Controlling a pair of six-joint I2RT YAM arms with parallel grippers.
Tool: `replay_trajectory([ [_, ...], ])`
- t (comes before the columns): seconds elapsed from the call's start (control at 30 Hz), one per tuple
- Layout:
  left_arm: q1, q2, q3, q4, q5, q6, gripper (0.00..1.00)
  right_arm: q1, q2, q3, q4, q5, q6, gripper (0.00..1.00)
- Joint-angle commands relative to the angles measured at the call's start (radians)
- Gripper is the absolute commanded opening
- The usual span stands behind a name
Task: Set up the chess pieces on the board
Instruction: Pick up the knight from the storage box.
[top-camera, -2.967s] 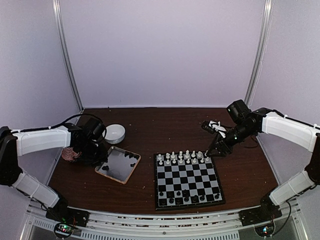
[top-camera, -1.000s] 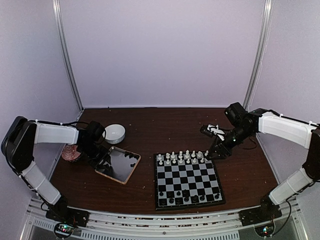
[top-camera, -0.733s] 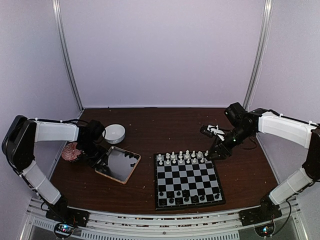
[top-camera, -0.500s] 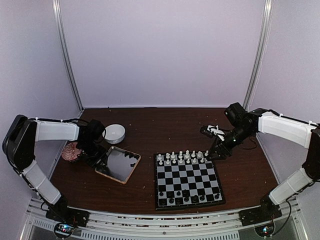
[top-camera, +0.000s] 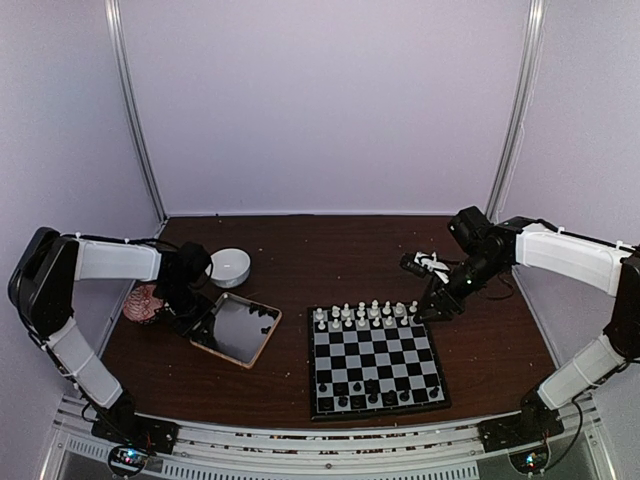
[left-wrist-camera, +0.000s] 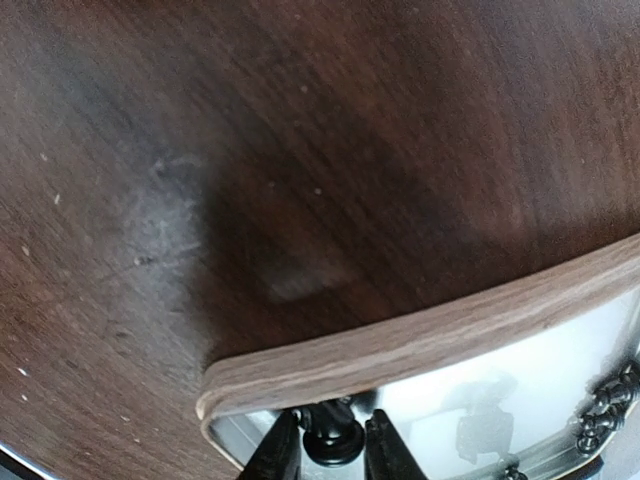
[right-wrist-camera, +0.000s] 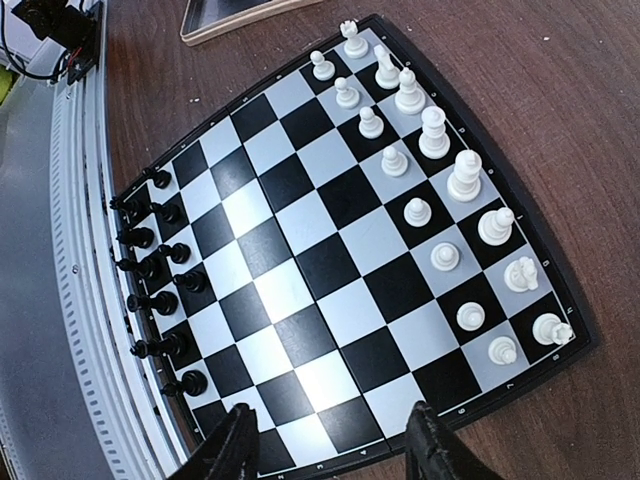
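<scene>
Left claw (left-wrist-camera: 328, 428) has shifted to the corner of the one tray (left-wrist-camera: 420, 335), still closing around one black piece (left-wrist-camera: 332, 445); a few more dark ones lie further along the rim. Right claw (right-wrist-camera: 330, 445), lowered slightly, hangs half-wide and empty over the board (right-wrist-camera: 300, 290) edge. Sixteen white pieces (right-wrist-camera: 433, 130) stand there in two rows of eight. About ten black pieces (right-wrist-camera: 175, 252) line the opposite side.

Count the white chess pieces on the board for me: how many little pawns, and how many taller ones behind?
White pawns: 8
Taller white pieces: 8
Total on the board: 16
</scene>
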Motion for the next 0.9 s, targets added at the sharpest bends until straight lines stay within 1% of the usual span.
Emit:
replay_trajectory([
  [0.0, 0.010, 0.025, 0.026, -0.054, -0.047, 0.028, 0.22, 0.001, 0.006, 0.030, -0.012, -0.018, -0.016, 0.51],
  [0.23, 0.010, 0.028, 0.046, -0.084, -0.085, 0.057, 0.17, 0.001, 0.007, 0.031, -0.016, -0.019, -0.017, 0.50],
  [0.37, 0.010, 0.034, 0.082, -0.120, -0.105, 0.126, 0.11, 0.000, 0.007, 0.031, -0.016, -0.022, -0.016, 0.50],
  [0.4, 0.007, 0.035, 0.095, -0.122, -0.104, 0.155, 0.07, 0.000, 0.008, 0.033, -0.016, -0.021, -0.015, 0.50],
  [0.47, -0.003, 0.038, 0.126, -0.124, -0.098, 0.231, 0.07, 0.001, 0.009, 0.035, -0.016, -0.021, -0.014, 0.50],
  [0.5, -0.014, 0.041, 0.145, -0.128, -0.098, 0.297, 0.06, 0.000, 0.009, 0.035, -0.015, -0.021, -0.013, 0.50],
  [0.6, -0.061, 0.042, 0.182, -0.149, -0.112, 0.385, 0.03, 0.000, 0.008, 0.036, -0.011, -0.019, -0.008, 0.50],
  [0.8, -0.213, 0.046, 0.232, -0.133, -0.186, 0.648, 0.01, 0.001, -0.003, 0.048, -0.008, -0.022, 0.012, 0.49],
  [0.87, -0.271, 0.013, 0.213, -0.055, -0.170, 0.762, 0.02, 0.001, -0.009, 0.065, -0.014, -0.040, 0.023, 0.49],
])
